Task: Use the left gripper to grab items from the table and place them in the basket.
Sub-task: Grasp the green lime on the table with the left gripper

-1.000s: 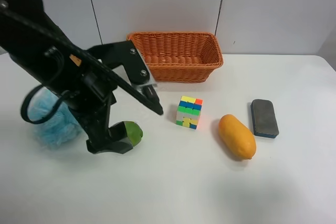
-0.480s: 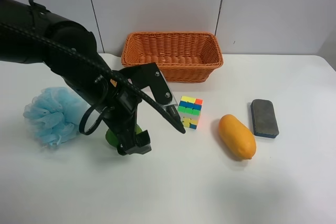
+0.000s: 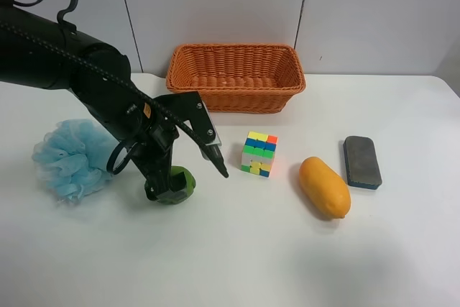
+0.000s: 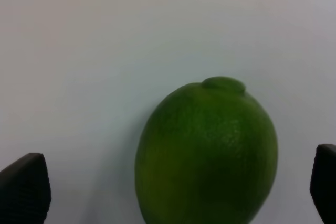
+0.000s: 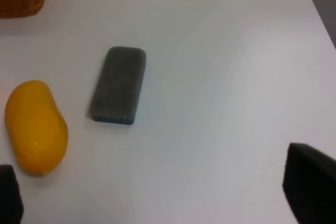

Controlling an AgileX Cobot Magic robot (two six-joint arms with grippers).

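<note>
A glossy green round fruit (image 4: 207, 153) with a small raised nub at one end is seen resting on the plain white counter (image 4: 105, 35). It is flanked by two dark, textured jaws, spread wide, with bare counter visible between each and the fruit.

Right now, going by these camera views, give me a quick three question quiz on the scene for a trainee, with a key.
1. True or false: the left hand is open, with its fingers either side of the green fruit.
2. Which item lies nearest the basket? A puzzle cube; B mesh puff; C green fruit.
3. Fill in: the dark grey block lies beside the ___ oblong fruit.
Key: 1 true; 2 A; 3 orange-yellow.
</note>
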